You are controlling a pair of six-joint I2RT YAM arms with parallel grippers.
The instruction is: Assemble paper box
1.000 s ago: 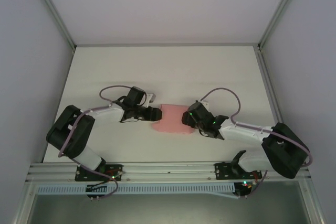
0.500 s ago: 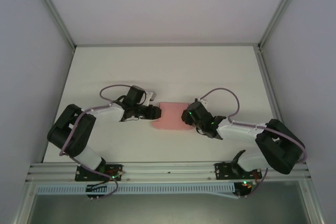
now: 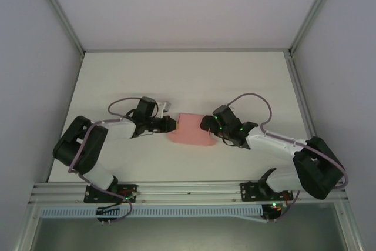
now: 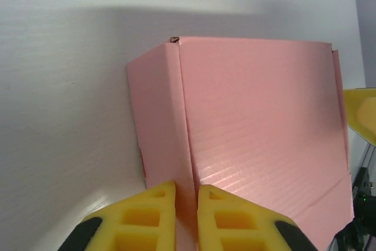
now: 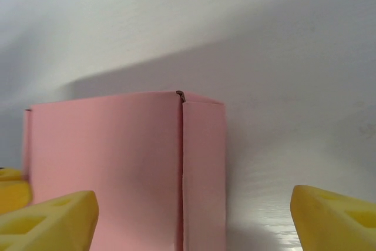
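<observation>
on the left, the left gripper (image 3: 168,125) is clamping the left edge of the paper box (image 3: 191,130). in the left wrist view its yellow fingers (image 4: 144,218) are sitting almost together on a folded pink side flap, with the crease running up between them. the paper box is lying near the middle of the white table (image 3: 188,80), between the two grippers, showing a broad pink panel from above. on the right, the right gripper (image 3: 207,125) is sitting at the box's right edge. in the right wrist view it is released, its fingers (image 5: 56,218) spread wide apart, and the box is filling the left part of the gap between them.
</observation>
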